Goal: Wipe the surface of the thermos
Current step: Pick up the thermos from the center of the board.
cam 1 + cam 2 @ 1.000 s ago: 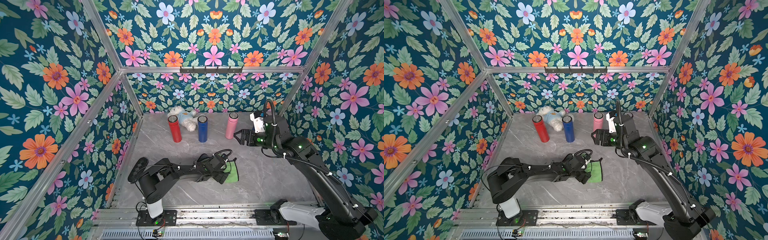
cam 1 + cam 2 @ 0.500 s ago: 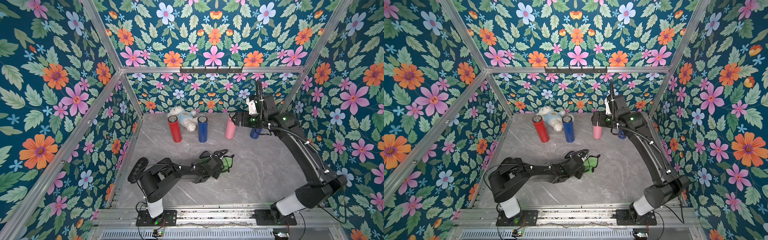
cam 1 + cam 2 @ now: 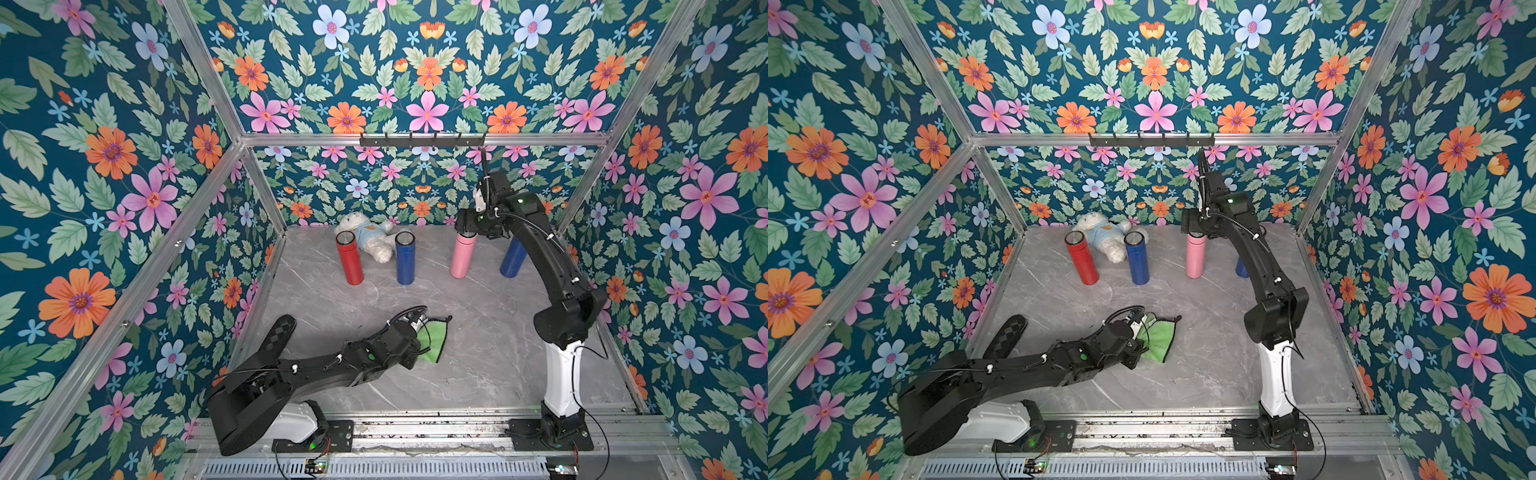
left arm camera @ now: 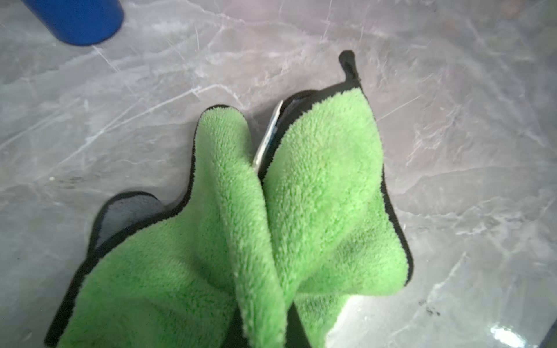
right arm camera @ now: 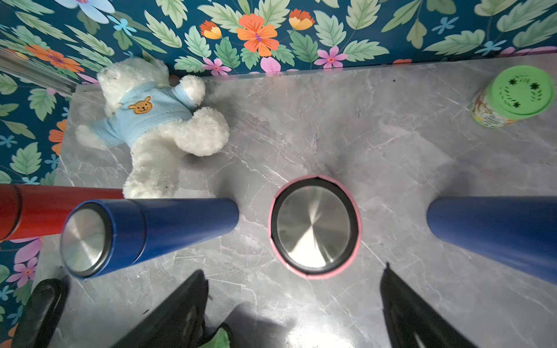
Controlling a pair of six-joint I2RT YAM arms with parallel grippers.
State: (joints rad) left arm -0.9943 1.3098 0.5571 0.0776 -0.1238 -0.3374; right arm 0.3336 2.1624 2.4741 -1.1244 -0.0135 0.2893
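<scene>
Nearest the rail, the left pincer [image 3: 420,332] was found shut tight on a green cloth [image 4: 301,211]. The fleece was bunched into folds ahead of the jaws, and the fingertips were hidden by the fabric. The cloth was spread just beyond that pincer over the grey marble table [image 3: 478,365]. Whether it was lifted clear of the surface could not be told.

Farther back, the right pincer [image 3: 466,227] was held above the row of flasks, its jaws spread wide and nothing gripped. The pink thermos [image 5: 315,226] was stood upright directly beneath this pincer, steel lid upward. Both black fingers [image 5: 180,307] were kept apart from it. A blue thermos [image 3: 405,259] was stood to the pincer's left, with a red thermos [image 3: 349,259] farther out on that side. A second blue thermos [image 3: 513,257] was placed to the pincer's right, partly covered by the arm.

Beyond the pincer, by the back wall, a white teddy bear [image 5: 150,120] in a pale blue jumper was laid on the left. A green-lidded jar [image 5: 518,93] was stood on the right.
</scene>
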